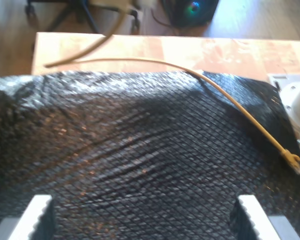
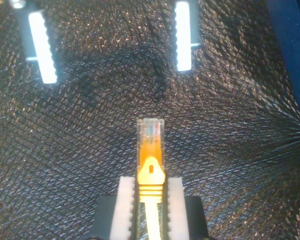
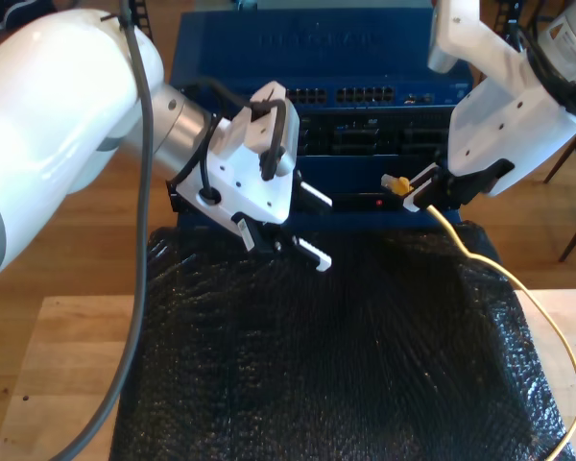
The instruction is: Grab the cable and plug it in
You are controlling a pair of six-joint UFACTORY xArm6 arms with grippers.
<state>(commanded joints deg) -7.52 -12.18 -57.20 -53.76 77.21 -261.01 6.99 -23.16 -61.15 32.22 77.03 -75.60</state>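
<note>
Second tool (image 2: 150, 200): pinching the cable (image 2: 150, 165) behind its clear plug, above black mat (image 2: 65, 150). First tool (image 1: 145, 220): spread, empty. Exterior view adds blue switch rack (image 3: 298, 58) beyond the plug (image 3: 396, 182); wooden desk (image 1: 190, 50).

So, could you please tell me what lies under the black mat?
A light wooden table shows beyond the black mat at both sides of the exterior view. The yellow cable trails across the mat's corner. Whatever else lies beneath is covered.
</note>
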